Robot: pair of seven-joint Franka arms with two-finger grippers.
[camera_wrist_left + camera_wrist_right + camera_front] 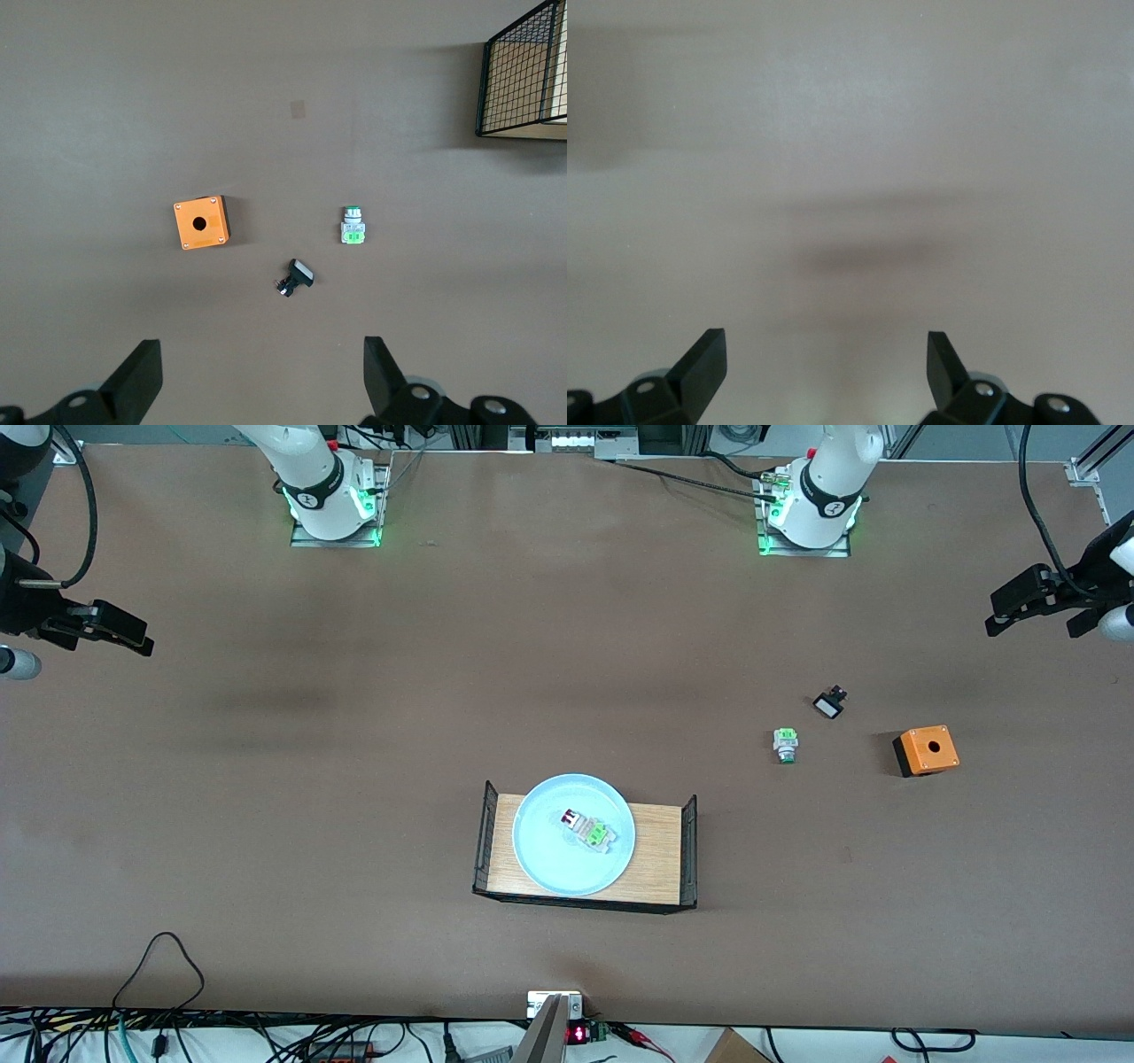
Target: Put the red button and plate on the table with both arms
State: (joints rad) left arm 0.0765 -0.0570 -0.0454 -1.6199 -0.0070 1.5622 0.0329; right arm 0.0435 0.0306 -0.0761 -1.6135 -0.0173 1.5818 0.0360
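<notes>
**Red button rests on the plate, both pincers wide and empty**

Red-capped and tiny, the red button (pixel 586 829) lies on its side in the middle of the plate (pixel 540 859), its green block toward the left arm's end. The pale blue plate sits on a small wooden tray (pixel 660 850) with black mesh ends, which stands on the brown desk (pixel 354 779) nearer the front camera than everything else.

Farther from the camera than the tray, toward the left arm's end, lie a green-capped switch (pixel 785 744), a small black-and-white part (pixel 829 703) and an orange box (pixel 926 750) with a hole in its top, all well apart from the tray.

The left pincer (pixel 1019 609) hangs over the desk's edge at the left arm's end, fingers (pixel 137 381) spread wide, holding and touching nothing. The right pincer (pixel 115 633) hangs over bare desk at the right arm's end, fingers (pixel 700 363) equally spread, also empty. Both are well away from the tray.
</notes>
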